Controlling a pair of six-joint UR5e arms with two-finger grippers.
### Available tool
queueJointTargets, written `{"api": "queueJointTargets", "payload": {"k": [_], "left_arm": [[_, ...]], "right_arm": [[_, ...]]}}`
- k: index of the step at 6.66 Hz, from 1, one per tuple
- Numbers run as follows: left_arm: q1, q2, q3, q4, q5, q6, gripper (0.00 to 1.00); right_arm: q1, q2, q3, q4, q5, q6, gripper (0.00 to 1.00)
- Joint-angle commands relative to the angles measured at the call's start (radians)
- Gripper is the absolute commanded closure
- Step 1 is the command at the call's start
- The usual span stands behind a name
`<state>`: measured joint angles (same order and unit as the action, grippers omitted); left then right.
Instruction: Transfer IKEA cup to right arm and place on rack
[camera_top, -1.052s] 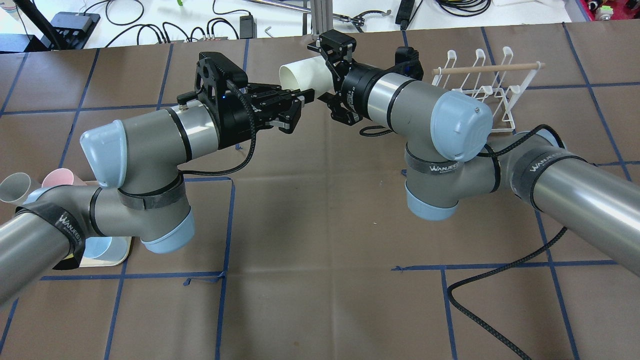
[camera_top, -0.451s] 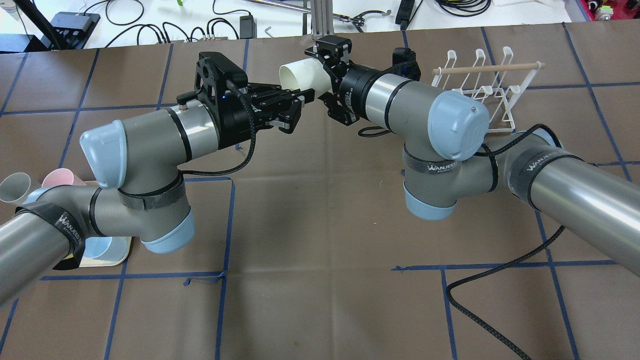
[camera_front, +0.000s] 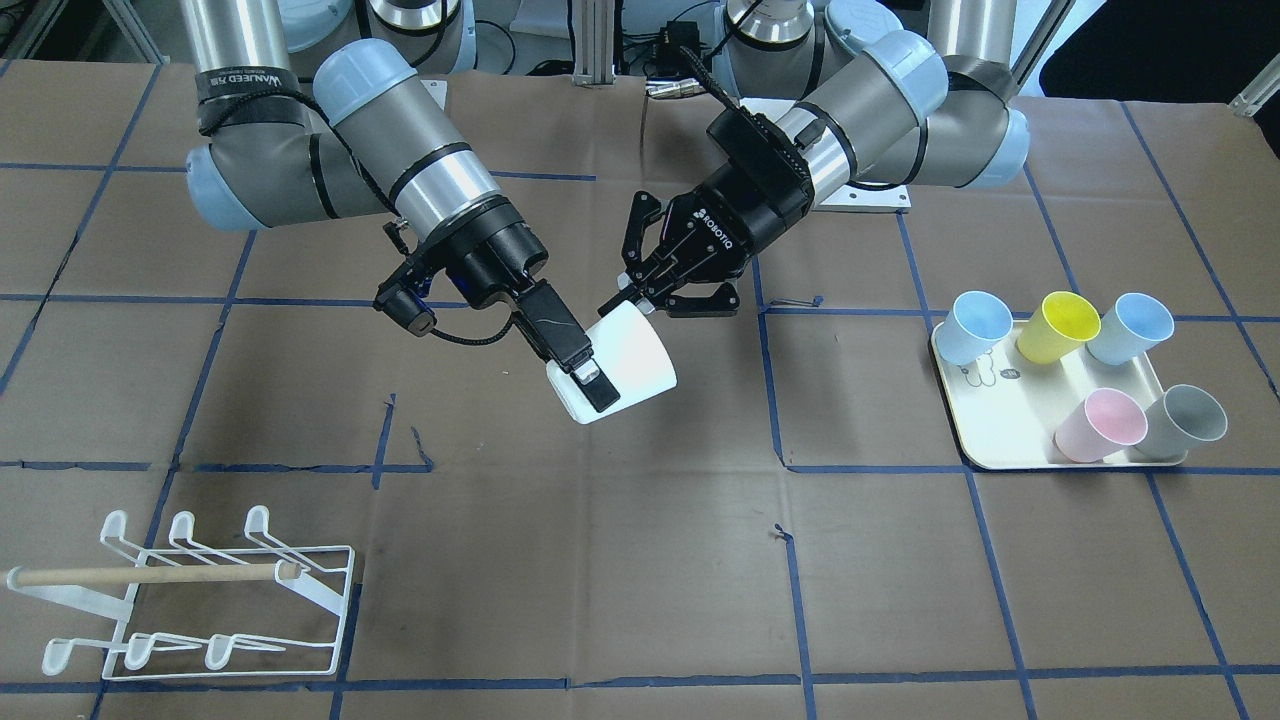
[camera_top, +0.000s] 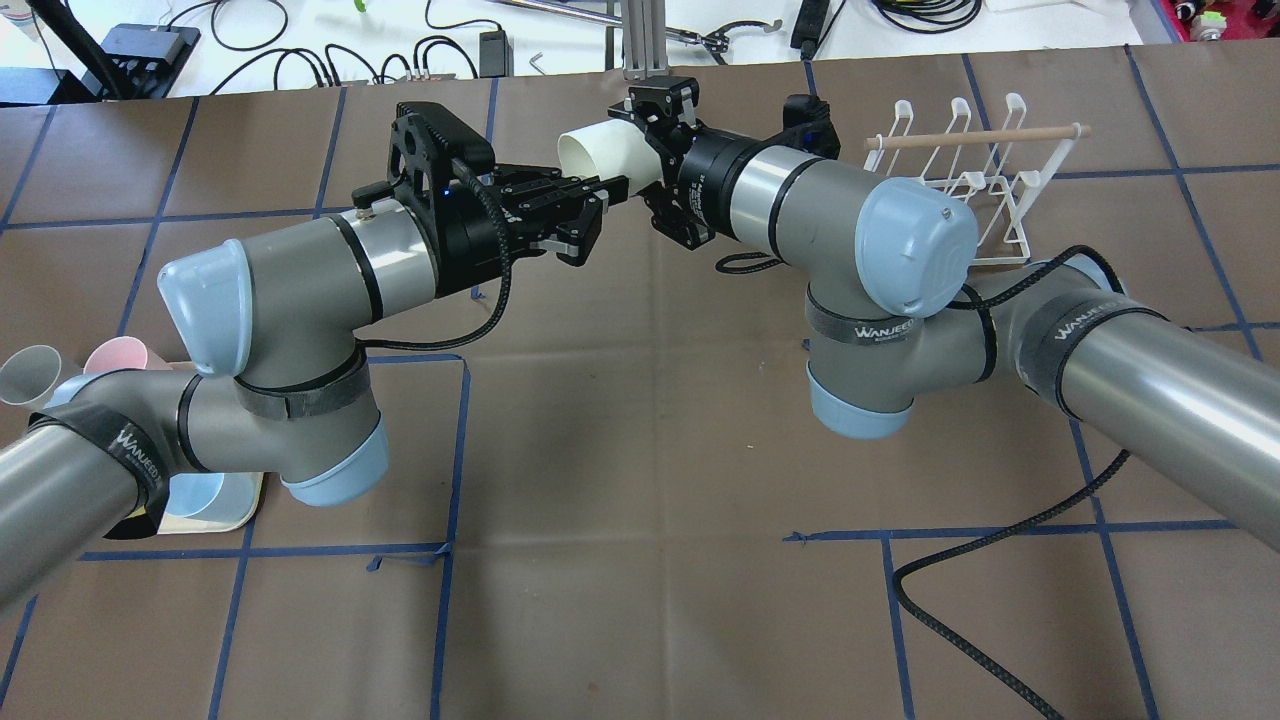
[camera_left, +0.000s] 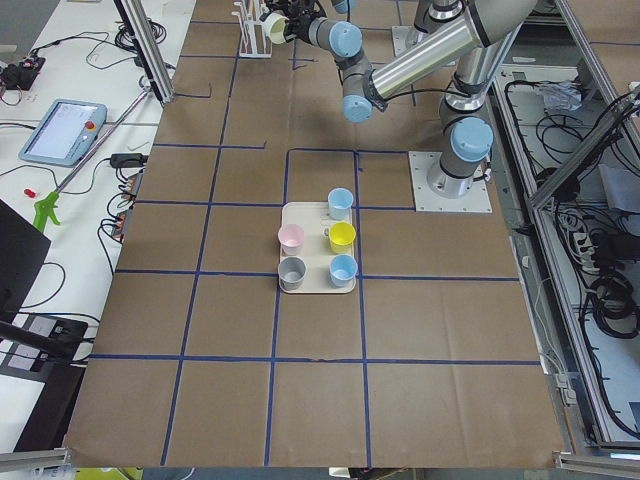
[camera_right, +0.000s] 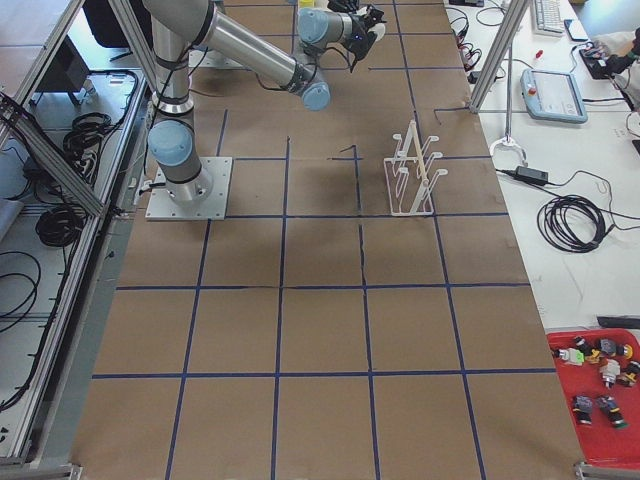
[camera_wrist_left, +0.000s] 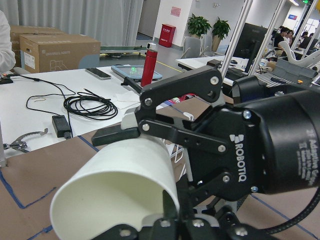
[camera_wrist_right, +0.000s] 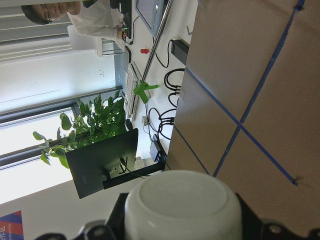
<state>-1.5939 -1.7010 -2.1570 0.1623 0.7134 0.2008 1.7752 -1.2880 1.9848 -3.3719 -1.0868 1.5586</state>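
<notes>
IKEA cup (camera_front: 625, 365) (the white one) is in the air over the middle of the surface (camera_front: 600, 560), lying roughly on its side. We see it grasped by the right hand (camera_top: 648, 152), whose long fingers clamp the wall near the base from opposite sides; the right wrist view shows the cup's round bottom seated between them. The left hand (camera_top: 600, 212) has its fingers nearly shut and still grips the cup. The cup's rim sits pinched between its fingertips. We judge the transfer as not yet made: the cup is held by both hands, and one has still to let go and back away. What is left is the larger part — carrying the cup across to the rack (camera_front: 150, 575), which stands well apart near the surface's edge with no cup on its prongs, and setting it there. Five coloured cups (camera_front: 1060, 325) sit on the tray (camera_front: 1010, 420) at the opposite end from the rack.
</notes>
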Motion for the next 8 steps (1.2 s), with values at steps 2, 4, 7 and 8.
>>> {"api": "queueJointTargets", "payload": {"k": [2,4,7,8], "left_arm": [[0.015,0.000,0.009,-0.003,0.005,-0.078,0.02],[0.041,0.014,0.002,0.002,0.008,-0.113,0.01],[0.172,0.090,-0.008,-0.024,0.012,-0.118,0.00],[0.186,0.102,0.012,-0.109,0.077,-0.118,0.00]], "right_arm": [[0.001,-0.001,-0.012,-0.001,0.004,0.000,0.63],[0.000,-0.001,-0.014,-0.003,0.005,-0.002,0.67],[-0.026,0.030,-0.050,-0.014,-0.005,-0.070,0.75],[-0.061,0.042,-0.072,-0.026,-0.007,-0.107,0.75]]}}
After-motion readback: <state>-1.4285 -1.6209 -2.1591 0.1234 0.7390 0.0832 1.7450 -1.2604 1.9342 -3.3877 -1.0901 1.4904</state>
